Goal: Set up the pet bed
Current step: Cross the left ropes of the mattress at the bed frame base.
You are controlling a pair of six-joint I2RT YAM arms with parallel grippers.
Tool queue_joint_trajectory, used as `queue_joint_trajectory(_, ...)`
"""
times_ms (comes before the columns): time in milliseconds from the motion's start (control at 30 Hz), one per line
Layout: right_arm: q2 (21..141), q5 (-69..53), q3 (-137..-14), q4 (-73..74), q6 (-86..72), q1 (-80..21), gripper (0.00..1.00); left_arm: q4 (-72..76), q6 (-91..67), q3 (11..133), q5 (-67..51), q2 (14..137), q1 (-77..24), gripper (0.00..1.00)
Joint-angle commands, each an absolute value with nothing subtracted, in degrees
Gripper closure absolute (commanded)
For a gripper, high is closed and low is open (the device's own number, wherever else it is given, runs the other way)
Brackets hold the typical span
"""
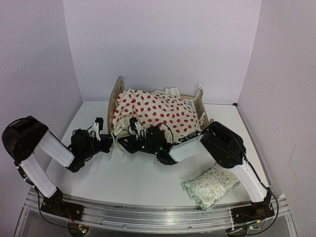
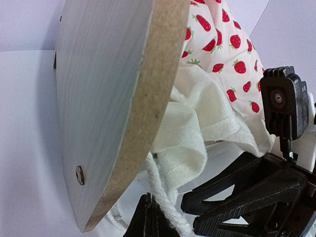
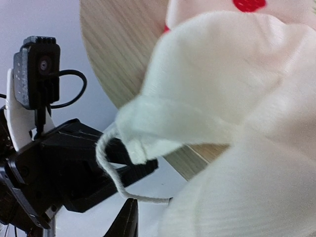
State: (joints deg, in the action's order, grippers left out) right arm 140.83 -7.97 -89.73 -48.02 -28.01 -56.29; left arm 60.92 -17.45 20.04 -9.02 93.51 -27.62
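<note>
The light-wood pet bed with an arched headboard (image 1: 117, 94) stands at the back of the white bench (image 1: 148, 180), headboard to the left, close to the rear wall. A cream cushion printed with red strawberries (image 1: 155, 111) lies heaped on the frame and covers most of it. Its lower left corner hangs over the edge beside the headboard. A small green floral frilled pillow (image 1: 210, 185) lies on the bench at the front right, well apart from the bed.

Both arms reach in to the bed's near left corner, and their hands meet just below the overhanging cushion corner. The left hand (image 1: 107, 142) is closed. In its wrist view a white twisted cord (image 2: 163, 195) runs from the cushion's hem down against its dark fingers (image 2: 145, 222). Whether the cord is pinched between them cannot be told.

The right hand (image 2: 190, 215) faces it from the right. Its two dark fingers stand slightly parted, and nothing is seen between them. In the right wrist view the cord loops just beside the one finger that shows.
</note>
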Motion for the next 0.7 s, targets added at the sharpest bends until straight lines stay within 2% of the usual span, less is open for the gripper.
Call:
queue_joint_trajectory(0,134.27,-1.31,-85.07,-42.66,-25.46,-56.59,0.76,56.21,-15.91,22.83,-8.96,91.25,-27.88,0.94)
queue_joint_trajectory(133,131.29,3.23,-83.76,-30.47,-21.74,-58.92,0.70,55.68,-15.94,21.74,-7.53,90.80,-27.86,0.89)
queue_joint_trajectory(200,131.19,4.91,-84.94,-25.53,-20.21,-60.54,0.64,55.65,-16.04,21.29,-6.65,90.84,-27.86,0.85)
queue_joint_trajectory(367,134.63,10.83,-92.68,-12.45,-16.45,-64.20,0.50,56.30,-16.17,21.14,-6.03,91.87,-27.87,0.84)
queue_joint_trajectory(667,142.71,14.47,-104.82,-2.42,-16.23,-65.01,0.48,56.60,-16.35,21.01,-6.06,91.43,-27.86,0.83)
